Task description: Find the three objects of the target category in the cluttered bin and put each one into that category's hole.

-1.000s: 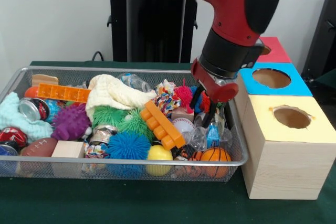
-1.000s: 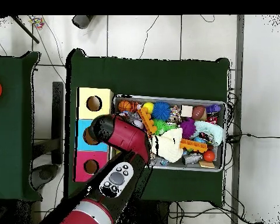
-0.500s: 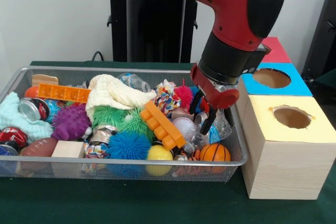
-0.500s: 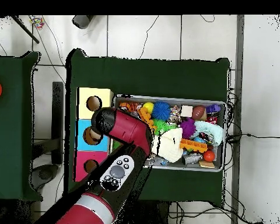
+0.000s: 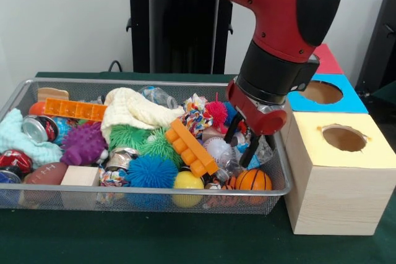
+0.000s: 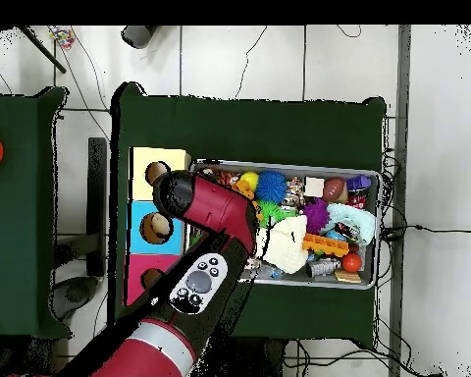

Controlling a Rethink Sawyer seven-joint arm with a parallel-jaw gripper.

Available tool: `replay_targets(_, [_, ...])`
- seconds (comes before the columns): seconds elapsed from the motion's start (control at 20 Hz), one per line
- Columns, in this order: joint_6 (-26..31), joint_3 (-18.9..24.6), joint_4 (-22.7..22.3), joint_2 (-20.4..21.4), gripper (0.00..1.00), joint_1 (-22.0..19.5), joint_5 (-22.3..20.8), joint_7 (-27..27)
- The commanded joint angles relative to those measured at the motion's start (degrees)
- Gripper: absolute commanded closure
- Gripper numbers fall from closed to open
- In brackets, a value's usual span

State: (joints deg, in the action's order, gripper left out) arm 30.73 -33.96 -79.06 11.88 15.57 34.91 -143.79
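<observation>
My gripper (image 5: 242,143) hangs low over the right end of the wire bin (image 5: 154,198), open, its two black fingers apart with nothing held between them. Just below it lie a baseball (image 5: 217,149), crumpled clear plastic (image 5: 265,150) with a blue label, and a small basketball (image 5: 252,180). A yellow ball (image 5: 187,182), a blue spiky ball (image 5: 151,171) and an orange toy brick (image 5: 190,147) lie to its left. Right of the bin stand three boxes with holes: yellow (image 5: 344,138), blue (image 5: 320,92), red (image 5: 323,60). From overhead the arm (image 6: 212,211) hides the gripper.
The bin also holds a cream cloth (image 5: 133,109), a purple spiky ball (image 5: 83,144), green spiky balls (image 5: 129,135), crushed cans (image 5: 38,129), a football (image 5: 44,173), a wooden block (image 5: 80,176) and a long orange block (image 5: 74,109). The yellow box's wall stands close beside the gripper.
The gripper has shifted slightly toward the bin's front right corner, staying open. The objects in the bin have not visibly moved.
</observation>
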Motion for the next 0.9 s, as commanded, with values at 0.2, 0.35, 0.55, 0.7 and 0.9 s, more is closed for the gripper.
replay_targets(0.2, [5.41, 3.17, 5.14, -2.57, 0.00, 0.18, 3.06, -17.33])
replay_targets(0.35, [5.39, 3.29, 5.88, -3.15, 0.00, 0.16, 3.07, -17.05])
replay_targets(0.55, [4.25, 4.47, 6.34, -4.01, 0.00, -0.36, 2.89, -15.52])
replay_targets(0.7, [3.51, 5.88, 7.28, -5.98, 0.00, -1.06, 2.83, -14.53])
replay_targets(0.9, [0.89, 6.74, 8.33, -8.47, 0.00, -1.23, 3.70, -14.96])
